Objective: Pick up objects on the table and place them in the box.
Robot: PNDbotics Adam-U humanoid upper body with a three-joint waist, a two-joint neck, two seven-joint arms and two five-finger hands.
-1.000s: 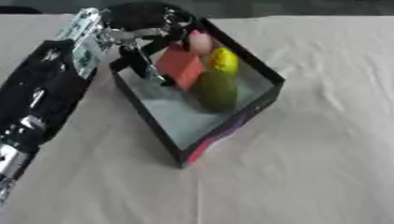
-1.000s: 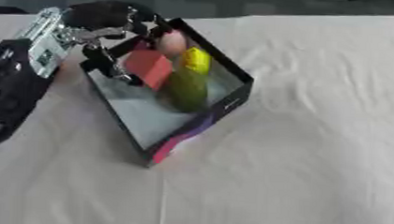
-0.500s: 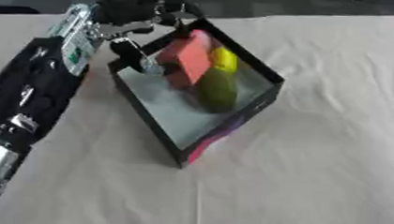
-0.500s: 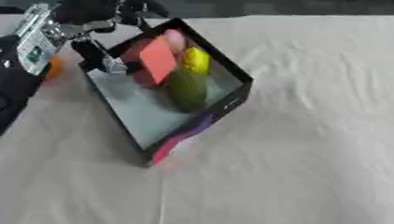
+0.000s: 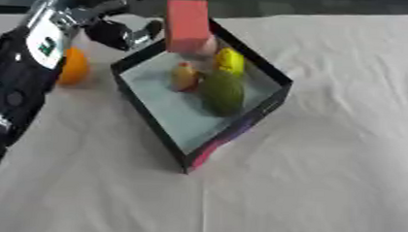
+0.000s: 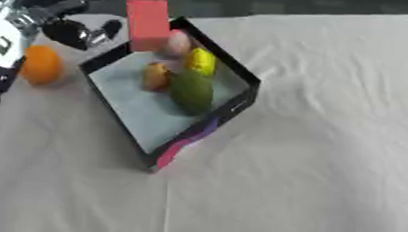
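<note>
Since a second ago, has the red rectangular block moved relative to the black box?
Yes. The red rectangular block has risen from among the fruit inside the black box into mid-air above it.

One box (image 5: 241, 124) is sitting on the table. Inside it are lying one green fruit (image 5: 222, 92), one yellow (image 5: 229, 60), one orange-red (image 5: 185, 77), one pink (image 6: 177, 41). One red block (image 5: 187, 19) is showing above the box's far corner. One orange (image 6: 41, 64) is lying left of the box.

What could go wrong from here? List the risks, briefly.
The red block is in mid-air above the box, rising above the rim; it could fall outside. The orange lies on the table right beside the left arm, which might knock it rolling away.
</note>
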